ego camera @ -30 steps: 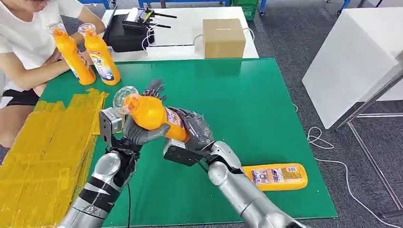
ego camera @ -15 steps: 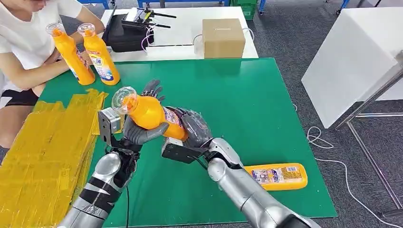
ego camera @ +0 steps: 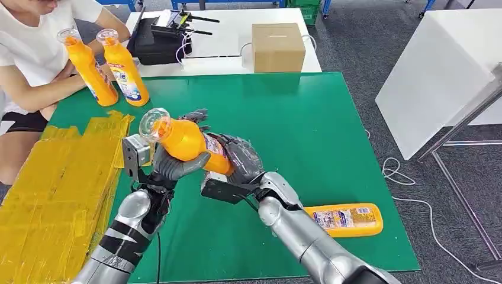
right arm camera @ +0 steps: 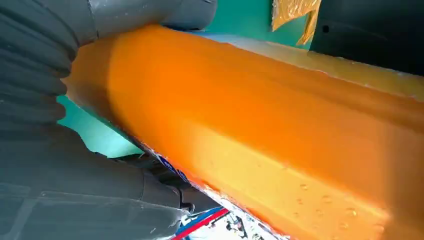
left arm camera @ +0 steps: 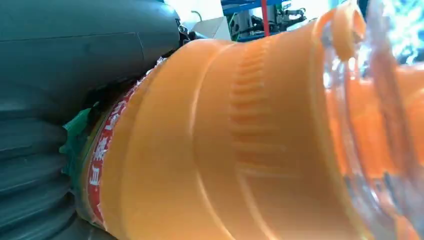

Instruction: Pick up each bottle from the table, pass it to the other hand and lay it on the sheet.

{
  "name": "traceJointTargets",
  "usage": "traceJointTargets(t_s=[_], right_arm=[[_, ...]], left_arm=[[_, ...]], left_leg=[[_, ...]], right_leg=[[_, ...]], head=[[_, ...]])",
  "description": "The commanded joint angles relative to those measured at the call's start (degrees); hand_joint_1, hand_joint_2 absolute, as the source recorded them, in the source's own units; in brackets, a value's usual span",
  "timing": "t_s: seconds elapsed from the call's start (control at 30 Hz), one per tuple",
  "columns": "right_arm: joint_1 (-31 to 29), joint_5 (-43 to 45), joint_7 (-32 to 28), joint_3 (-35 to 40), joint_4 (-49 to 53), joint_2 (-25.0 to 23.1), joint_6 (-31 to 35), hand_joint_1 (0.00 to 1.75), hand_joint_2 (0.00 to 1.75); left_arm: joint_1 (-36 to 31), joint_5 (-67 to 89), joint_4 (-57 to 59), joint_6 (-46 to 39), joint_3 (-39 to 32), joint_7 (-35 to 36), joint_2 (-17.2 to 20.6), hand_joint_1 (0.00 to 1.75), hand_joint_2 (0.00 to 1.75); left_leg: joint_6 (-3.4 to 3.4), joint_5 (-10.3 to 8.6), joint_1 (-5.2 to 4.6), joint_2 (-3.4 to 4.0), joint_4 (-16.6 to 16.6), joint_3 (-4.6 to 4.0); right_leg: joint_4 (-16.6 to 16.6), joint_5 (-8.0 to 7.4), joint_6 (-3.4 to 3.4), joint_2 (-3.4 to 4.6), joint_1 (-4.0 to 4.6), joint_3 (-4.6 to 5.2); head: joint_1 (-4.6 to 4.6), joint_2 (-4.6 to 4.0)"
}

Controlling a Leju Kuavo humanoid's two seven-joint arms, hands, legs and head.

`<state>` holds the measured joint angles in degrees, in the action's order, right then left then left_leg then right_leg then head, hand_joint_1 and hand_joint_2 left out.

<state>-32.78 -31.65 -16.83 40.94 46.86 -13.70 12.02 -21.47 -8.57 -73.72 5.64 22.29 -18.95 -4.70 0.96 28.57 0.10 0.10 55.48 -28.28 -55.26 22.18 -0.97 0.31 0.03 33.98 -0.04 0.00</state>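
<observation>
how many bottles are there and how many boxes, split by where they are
Orange bottles standing by the person: 2
Orange bottle held between the left hand and right hand: 1
Orange bottle lying on the green mat: 1
Cardboard box: 1
Total: 5

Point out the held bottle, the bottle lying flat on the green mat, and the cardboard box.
held bottle (ego camera: pixel 186 141): head view, on its orange shoulder.
lying bottle (ego camera: pixel 343 219): head view, on its label.
cardboard box (ego camera: pixel 278 47): head view, on its front face.
</observation>
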Motion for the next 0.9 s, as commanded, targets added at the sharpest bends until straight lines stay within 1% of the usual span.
traceJointTargets(t_s=[0.03,0.07,0.1,0.2,0.23,0.27,0.33,0.37,0.4,0.5,0.53,0.6,0.7,0.77,0.8,0.83,0.87,0.9], right_arm=[[-1.2,-1.0,-1.2,7.1,-3.1,0.3,-0.4,1.75,1.75],[-1.2,-1.0,-1.2,7.1,-3.1,0.3,-0.4,1.75,1.75],[-1.2,-1.0,-1.2,7.1,-3.1,0.3,-0.4,1.75,1.75],[-1.2,-1.0,-1.2,7.1,-3.1,0.3,-0.4,1.75,1.75],[-1.2,-1.0,-1.2,7.1,-3.1,0.3,-0.4,1.75,1.75],[-1.2,-1.0,-1.2,7.1,-3.1,0.3,-0.4,1.75,1.75],[-1.2,-1.0,-1.2,7.1,-3.1,0.3,-0.4,1.75,1.75],[-1.2,-1.0,-1.1,7.1,-3.0,0.3,-0.3,1.75,1.75],[-1.2,-0.9,-1.1,7.1,-3.1,0.4,-0.3,1.75,1.75],[-1.2,-0.9,-1.1,7.0,-3.1,0.4,-0.1,1.75,1.75],[-1.1,-0.9,-1.1,7.0,-3.1,0.4,-0.1,1.75,1.75],[-1.0,-0.8,-1.1,7.0,-3.0,0.5,-0.1,1.75,1.75],[-0.8,-0.4,-1.1,6.4,-2.9,0.5,0.4,1.75,1.75],[-0.2,0.1,-1.3,5.7,-2.2,0.7,1.3,1.75,1.75],[3.4,6.0,-5.4,0.2,3.3,1.0,5.6,0.00,1.75],[5.7,6.3,-3.4,0.0,10.7,4.0,4.9,0.00,0.00],[7.5,6.7,-3.0,-0.8,16.6,5.9,4.8,0.00,0.00],[9.0,7.7,-2.0,-1.5,21.2,7.5,3.6,0.00,0.00]], left_arm=[[-4.9,0.0,4.3,-0.1,2.8,0.7,-0.5,1.55,1.75],[-4.9,0.0,4.3,-0.1,2.8,0.7,-0.5,1.55,1.75],[-4.9,0.0,4.3,-0.1,2.8,0.7,-0.5,1.55,1.75],[-4.9,0.0,4.3,-0.1,2.8,0.7,-0.5,1.55,1.75],[-4.9,0.0,4.3,-0.1,2.8,0.7,-0.5,1.55,1.75],[-4.9,0.0,4.3,-0.1,2.8,0.7,-0.5,1.55,1.75],[-4.9,0.0,4.3,-0.1,2.8,0.7,-0.5,1.55,1.75],[-4.8,0.0,4.3,-0.2,2.7,0.6,-0.5,1.75,1.75],[-4.8,0.0,4.2,-0.4,2.6,0.6,-0.6,1.75,1.75],[-4.7,0.0,4.1,-0.7,2.4,0.5,-0.7,1.75,1.75],[-4.6,-0.1,4.0,-0.9,2.4,0.5,-0.7,1.75,1.75],[-4.6,-0.1,3.9,-1.1,2.3,0.4,-0.8,1.75,1.75],[-4.6,0.1,4.1,-2.2,1.9,0.3,-1.0,1.75,1.75],[-4.5,0.3,3.9,-3.2,1.6,0.1,-0.9,1.75,1.75],[-4.5,7.7,3.4,-14.1,0.6,-1.5,-0.5,1.75,1.75],[-4.7,8.9,2.5,-16.0,-0.7,-1.6,0.9,1.75,1.75],[-4.8,13.2,2.3,-20.5,-2.1,-1.3,1.7,1.75,1.75],[-4.8,13.8,2.0,-20.8,-3.1,-1.4,2.2,1.75,1.75]], left_leg=[[-0.05,0.06,0.09,-0.14,0.0,0.14],[-0.06,0.10,0.12,-0.16,0.0,0.22],[-0.03,0.01,0.03,-0.10,0.0,0.05],[-0.03,0.01,0.04,-0.10,0.0,0.04],[-0.08,0.12,0.13,-0.17,0.0,0.28],[-0.04,0.04,0.07,-0.13,0.0,0.10],[-0.04,0.05,0.07,-0.13,0.0,0.14],[-0.04,0.03,0.06,-0.12,0.0,0.08],[-0.06,0.07,0.10,-0.15,0.0,0.17],[-0.02,0.01,0.03,-0.09,0.0,0.03],[-0.05,0.07,0.08,-0.15,0.0,0.16],[-0.03,0.02,0.04,-0.11,0.0,0.06],[-0.05,0.08,0.10,-0.17,0.0,0.18],[-0.03,0.03,0.05,-0.13,0.0,0.08],[-0.03,0.02,0.04,-0.13,0.0,0.08],[-0.04,0.06,0.09,-0.17,0.0,0.18],[-0.04,0.03,0.08,-0.22,0.0,0.10],[-0.04,0.02,0.08,-0.21,0.0,0.05]], right_leg=[[0.0,0.07,-0.03,-0.16,0.08,-0.21],[0.0,0.11,-0.03,-0.18,0.11,-0.30],[0.0,0.03,-0.01,-0.11,0.02,-0.09],[0.0,0.03,-0.01,-0.11,0.03,-0.08],[0.0,0.13,-0.02,-0.19,0.12,-0.35],[0.0,0.06,-0.01,-0.14,0.06,-0.15],[0.0,0.07,-0.01,-0.15,0.06,-0.19],[0.0,0.05,-0.01,-0.13,0.06,-0.13],[0.0,0.09,-0.02,-0.16,0.10,-0.24],[0.0,0.02,-0.01,-0.10,0.03,-0.07],[0.0,0.09,-0.03,-0.16,0.08,-0.22],[0.0,0.04,-0.02,-0.12,0.04,-0.10],[0.0,0.10,-0.03,-0.18,0.10,-0.25],[0.0,0.05,-0.02,-0.14,0.05,-0.13],[0.0,0.05,-0.02,-0.14,0.04,-0.13],[0.1,0.09,-0.02,-0.19,0.09,-0.26],[0.1,0.07,-0.02,-0.23,0.08,-0.18],[0.1,0.05,-0.01,-0.22,0.08,-0.13]], head=[[0.00,0.00],[0.00,0.00],[0.00,0.00],[0.00,0.00],[0.00,0.00],[0.00,0.00],[0.00,0.00],[0.00,0.00],[0.00,0.00],[0.00,0.00],[0.00,0.00],[0.00,0.00],[0.00,0.00],[0.00,0.00],[0.00,0.00],[0.00,0.00],[0.00,0.00],[-0.02,0.00]])
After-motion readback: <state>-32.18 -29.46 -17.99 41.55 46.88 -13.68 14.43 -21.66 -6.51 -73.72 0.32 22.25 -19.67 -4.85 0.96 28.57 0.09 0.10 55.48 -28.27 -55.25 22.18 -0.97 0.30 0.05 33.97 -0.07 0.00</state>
